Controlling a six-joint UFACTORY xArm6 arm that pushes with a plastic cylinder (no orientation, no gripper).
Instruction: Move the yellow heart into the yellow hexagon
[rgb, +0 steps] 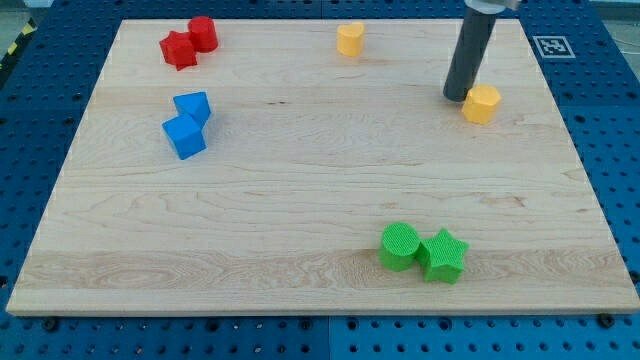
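Observation:
The yellow heart (350, 39) sits near the view's top edge of the wooden board (300, 200), a little right of the middle. The yellow hexagon (482, 103) lies at the upper right. My tip (456, 97) rests on the board right at the hexagon's left side, touching it or nearly so. The dark rod rises from there out of the view's top. The heart is well to the left of my tip and slightly higher in the view.
A red star (178, 50) and a red cylinder (204, 33) sit together at the upper left. Two blue blocks (187, 124) lie below them. A green cylinder (400, 246) and a green star (443, 255) sit near the bottom edge.

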